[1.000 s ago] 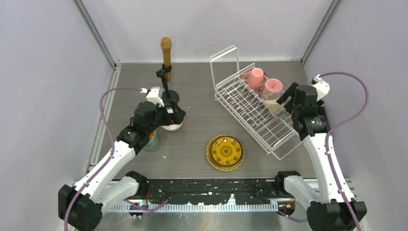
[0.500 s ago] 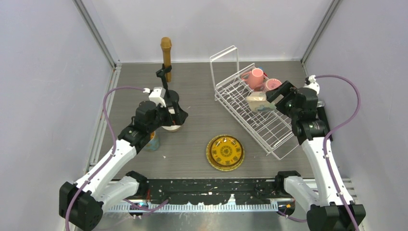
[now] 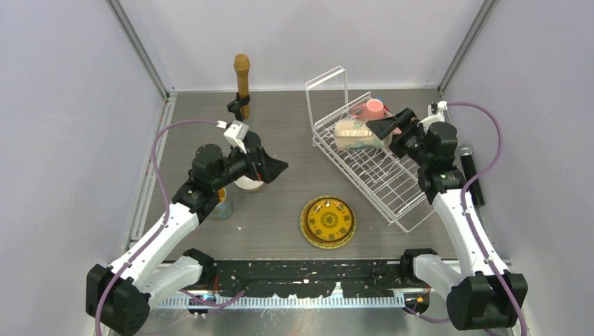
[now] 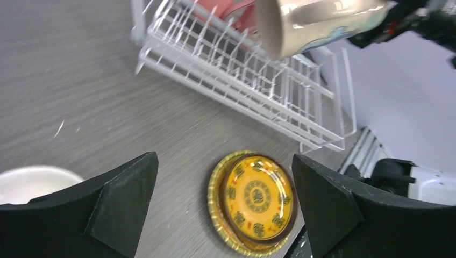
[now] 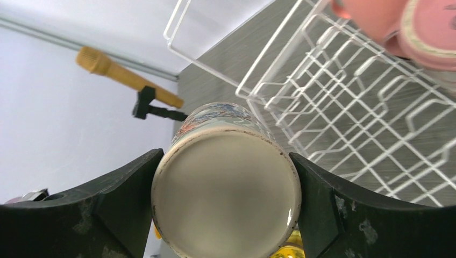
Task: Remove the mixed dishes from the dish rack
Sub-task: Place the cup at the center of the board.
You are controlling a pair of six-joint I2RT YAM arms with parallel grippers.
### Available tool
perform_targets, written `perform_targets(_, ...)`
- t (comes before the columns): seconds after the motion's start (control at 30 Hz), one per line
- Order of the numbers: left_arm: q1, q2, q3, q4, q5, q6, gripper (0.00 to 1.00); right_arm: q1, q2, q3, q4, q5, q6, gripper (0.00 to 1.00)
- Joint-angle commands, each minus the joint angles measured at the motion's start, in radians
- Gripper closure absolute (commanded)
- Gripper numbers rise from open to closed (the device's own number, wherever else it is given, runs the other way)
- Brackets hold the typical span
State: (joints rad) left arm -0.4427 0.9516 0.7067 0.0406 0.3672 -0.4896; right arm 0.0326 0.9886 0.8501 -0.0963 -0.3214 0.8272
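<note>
the dish rack (image 3: 382,178) is the biggest thing, and it sits right under my right hand (image 3: 380,129). its thin wires could catch a rim. the yellow plate (image 3: 328,222) lies flat on the table, down in front of my left hand (image 3: 274,168), which is spread wide and holds nothing. my right hand pinches the cream mug (image 3: 350,134) by its round sides, tipped sideways above the rack. i think the mug is hard, smooth and slippy, and it would break if dropped, so a grip across the middle seems best. the pink mugs (image 3: 373,110) sit in the rack just beside my right hand.
</note>
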Motion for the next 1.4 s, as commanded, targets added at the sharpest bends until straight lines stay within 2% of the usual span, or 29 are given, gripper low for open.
perform_targets(0.0, 0.002, 0.011, 0.023, 0.243, 0.157, -0.014, 0.00, 0.000, -0.013, 0.014, 0.338, -0.160, 0.152, 1.00)
perform_targets(0.17, 0.002, 0.128, 0.074, 0.376, 0.161, -0.167, 0.02, 0.000, 0.012, -0.024, 0.531, -0.272, 0.282, 1.00)
perform_targets(0.23, 0.002, 0.176, 0.106, 0.398, 0.134, -0.290, 0.02, 0.001, 0.020, -0.038, 0.590, -0.312, 0.286, 1.00)
perform_targets(0.37, -0.002, 0.241, 0.173, 0.475, 0.217, -0.440, 0.05, 0.008, 0.029, -0.083, 0.659, -0.353, 0.241, 1.00)
perform_targets(0.43, -0.007, 0.253, 0.179, 0.513, 0.212, -0.485, 0.05, 0.021, 0.041, -0.113, 0.722, -0.373, 0.235, 1.00)
perform_targets(0.63, -0.034, 0.274, 0.200, 0.455, 0.136, -0.515, 0.07, 0.091, 0.087, -0.181, 0.897, -0.366, 0.233, 1.00)
perform_targets(1.0, -0.085, 0.348, 0.241, 0.413, 0.125, -0.522, 0.11, 0.180, 0.123, -0.174, 0.934, -0.333, 0.170, 1.00)
perform_targets(1.17, -0.093, 0.370, 0.236, 0.476, 0.140, -0.564, 0.13, 0.208, 0.147, -0.175, 0.966, -0.330, 0.169, 1.00)
perform_targets(1.37, -0.094, 0.412, 0.239, 0.584, 0.192, -0.639, 0.25, 0.244, 0.204, -0.179, 1.059, -0.321, 0.190, 1.00)
